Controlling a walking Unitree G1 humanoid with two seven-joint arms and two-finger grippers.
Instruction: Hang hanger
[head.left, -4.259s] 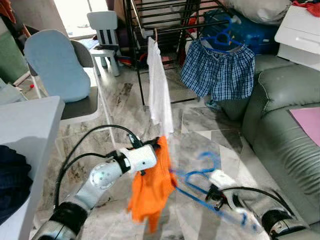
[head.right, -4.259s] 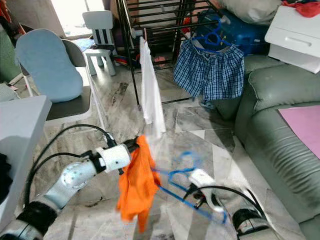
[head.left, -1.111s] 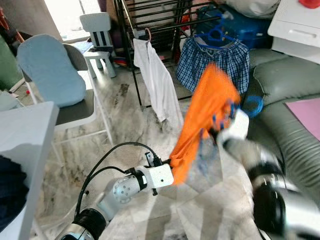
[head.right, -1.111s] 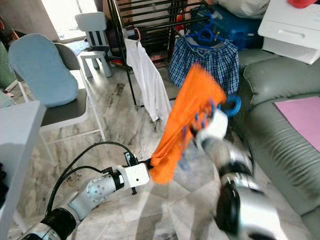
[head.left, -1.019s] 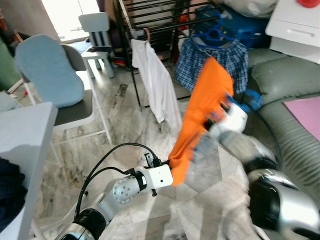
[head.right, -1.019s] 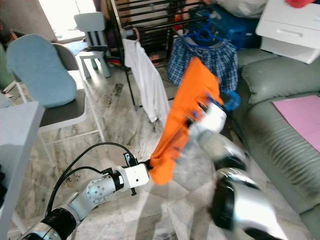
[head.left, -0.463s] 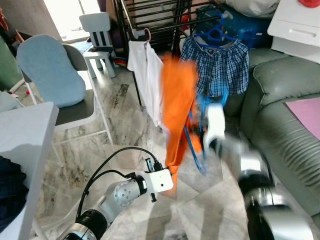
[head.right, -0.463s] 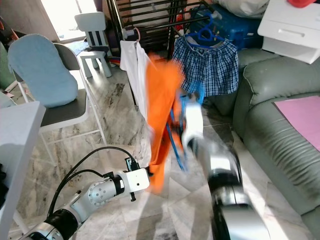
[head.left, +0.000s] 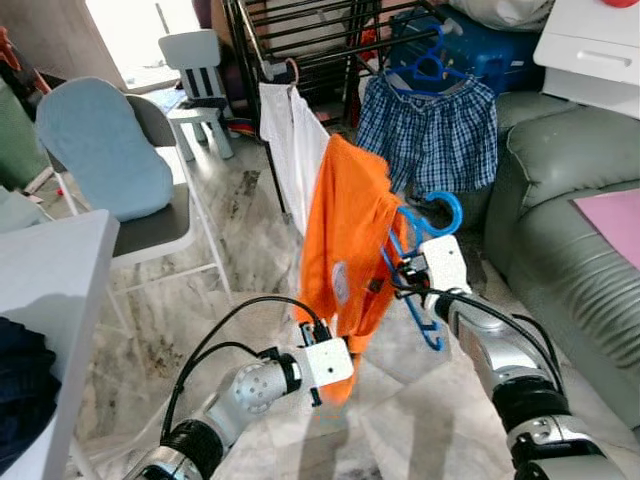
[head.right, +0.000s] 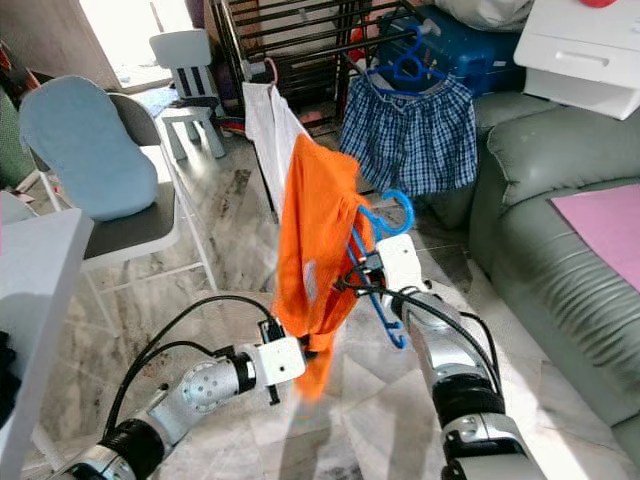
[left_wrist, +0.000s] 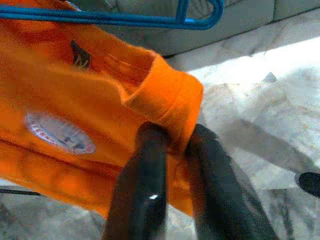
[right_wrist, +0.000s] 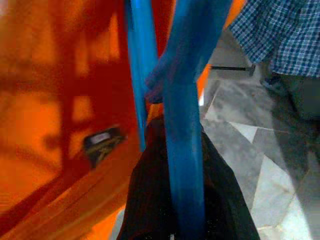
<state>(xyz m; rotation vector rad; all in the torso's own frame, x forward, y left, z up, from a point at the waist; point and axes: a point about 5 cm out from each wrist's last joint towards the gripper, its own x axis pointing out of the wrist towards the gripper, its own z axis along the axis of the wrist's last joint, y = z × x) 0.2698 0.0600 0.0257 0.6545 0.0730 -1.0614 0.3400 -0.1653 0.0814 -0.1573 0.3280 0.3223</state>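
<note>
An orange shirt (head.left: 345, 230) hangs on a blue plastic hanger (head.left: 428, 222), held up in front of me over the marble floor. My right gripper (head.left: 402, 276) is shut on the hanger (right_wrist: 184, 125) just below its hook, with the shirt (right_wrist: 50, 100) draped beside it. Lower down, my left gripper (head.left: 335, 340) is shut on the shirt's collar (left_wrist: 165, 100), which is pinched between the two black fingers (left_wrist: 145, 170). The black drying rack (head.left: 300, 30) stands behind the shirt, farther back.
On the rack hang a white shirt (head.left: 290, 140) and plaid shorts (head.left: 435, 125) on another blue hanger. A grey sofa (head.left: 570, 200) is on the right. A chair with a blue cushion (head.left: 105, 150) and a white table (head.left: 50, 290) are on the left.
My right arm has swung the hanger and shirt from up on the right to the middle, and the shirt now hangs straighter. The left gripper has kept hold of the collar.
</note>
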